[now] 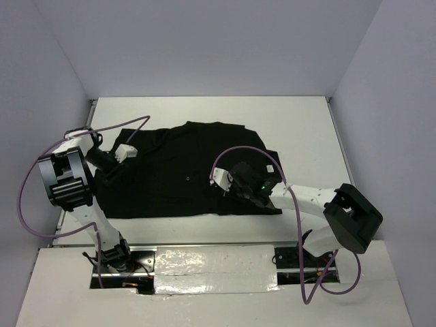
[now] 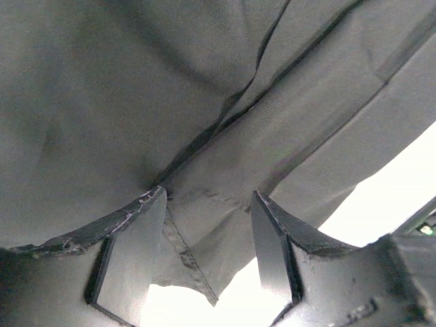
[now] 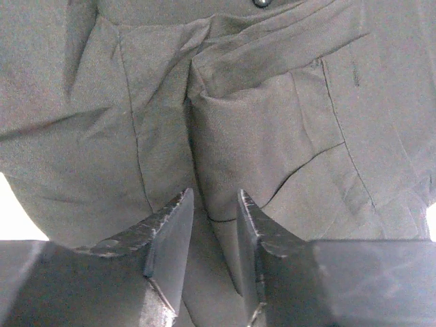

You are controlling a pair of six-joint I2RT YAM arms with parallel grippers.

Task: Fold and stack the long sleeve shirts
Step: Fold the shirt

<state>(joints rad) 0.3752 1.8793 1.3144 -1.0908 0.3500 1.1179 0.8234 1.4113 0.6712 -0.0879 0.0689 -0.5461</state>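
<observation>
jaws astride black shirt [image 1: 178,163] folds

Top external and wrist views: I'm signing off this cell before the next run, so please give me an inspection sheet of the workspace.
Surface: white table, bare around the cloth.
Job's things: one black shirt, lying spread and creased; no stack seen.
Clutter: nothing seen.
End effectors: left end effector open, a hem lying loose between its fingers; right end effector closing on a fold of the shirt.
Cables: purple cables loop off both arms; the right one arches over the shirt.
Surroundings: plain white walls; silvery sheet between the arm bases.
</observation>
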